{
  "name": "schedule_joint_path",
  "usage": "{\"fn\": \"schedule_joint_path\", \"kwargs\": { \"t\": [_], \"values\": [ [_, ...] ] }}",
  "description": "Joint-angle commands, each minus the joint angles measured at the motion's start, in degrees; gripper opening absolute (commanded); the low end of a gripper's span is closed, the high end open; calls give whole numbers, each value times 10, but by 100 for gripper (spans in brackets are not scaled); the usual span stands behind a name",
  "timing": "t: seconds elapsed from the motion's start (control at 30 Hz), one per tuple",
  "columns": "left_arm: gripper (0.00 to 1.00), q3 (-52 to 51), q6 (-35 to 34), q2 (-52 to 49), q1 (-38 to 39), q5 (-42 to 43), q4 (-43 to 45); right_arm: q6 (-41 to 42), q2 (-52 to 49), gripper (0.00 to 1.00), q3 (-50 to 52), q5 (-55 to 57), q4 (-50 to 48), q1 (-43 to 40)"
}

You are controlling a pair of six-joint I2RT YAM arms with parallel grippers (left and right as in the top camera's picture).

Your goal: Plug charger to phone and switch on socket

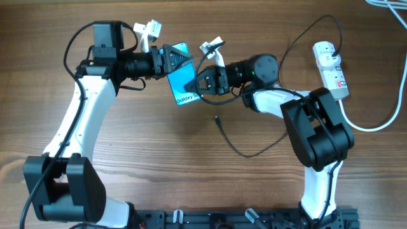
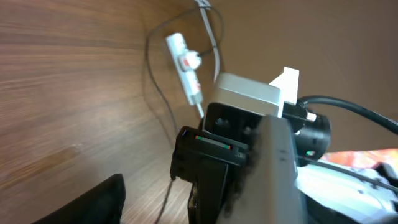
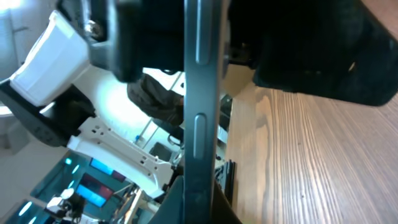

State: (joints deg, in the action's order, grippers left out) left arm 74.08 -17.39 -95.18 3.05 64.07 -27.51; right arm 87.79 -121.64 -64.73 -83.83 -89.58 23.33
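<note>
From above, we see the phone (image 1: 180,83) held off the bench (image 1: 191,165) between the two arms, screen up and tilted. The right claw (image 1: 198,81) is clamped on the phone's right edge. The left claw (image 1: 170,60) lies over its upper end. The socket (image 1: 332,65) rests well to the right of the phone, and its thick white cord (image 1: 375,127) curves away further right. The charger (image 1: 245,151) loops from the socket down across the bench. Its small free tip lies just below and to the right of the phone, touching neither claw.

In the left wrist view, the phone is a grey strip close to the lens. One dark finger (image 2: 93,202) stands clear to its left and the other is out of sight, but this claw is still open and does not grip the phone. The socket shows small beyond the phone.

In the right wrist view, the phone runs edge-on through the middle, with its side buttons visible and a dark finger pressed beside it.
</note>
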Motion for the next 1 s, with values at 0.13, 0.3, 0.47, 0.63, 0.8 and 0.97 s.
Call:
{"fn": "schedule_joint_path", "kwargs": {
  "t": [0.13,0.3,0.47,0.63,0.8,0.97],
  "values": [
    [61,-2,5,7,1,165,46,65,2,4,-5,30,7,-2],
    [60,-2,5,7,1,165,46,52,2,4,-5,87,7,-7],
    [50,-2,5,7,1,165,46,50,2,4,-5,117,7,-7],
    [46,-2,5,7,0,165,46,49,2,4,-5,115,7,-7],
    [45,-2,4,7,0,165,46,52,2,4,-5,125,29,-7],
    [40,-2,5,7,0,165,46,59,2,4,-5,119,52,-7]
  ]
}}
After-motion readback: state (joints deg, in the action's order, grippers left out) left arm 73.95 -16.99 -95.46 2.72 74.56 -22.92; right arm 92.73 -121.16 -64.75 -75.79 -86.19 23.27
